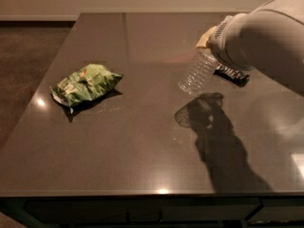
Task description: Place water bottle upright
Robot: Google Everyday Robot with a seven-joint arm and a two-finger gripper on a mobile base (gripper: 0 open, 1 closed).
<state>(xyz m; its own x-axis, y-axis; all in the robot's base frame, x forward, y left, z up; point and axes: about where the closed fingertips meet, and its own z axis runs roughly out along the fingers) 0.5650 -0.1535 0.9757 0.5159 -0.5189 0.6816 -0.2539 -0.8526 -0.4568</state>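
Note:
The water bottle point(195, 73) is clear and ribbed. It hangs tilted above the dark table point(142, 141), with its base pointing down-left and its cap end hidden in my gripper point(210, 45). The gripper is at the right rear of the table, mostly covered by my pale arm point(266, 42), and is shut on the bottle's upper end. The bottle's shadow point(192, 114) lies on the table below it, so it is off the surface.
A green chip bag point(85, 83) lies on the left part of the table. A dark wrapped snack bar point(232, 73) lies behind the bottle, under my arm. The table's left edge point(45, 87) borders brown floor.

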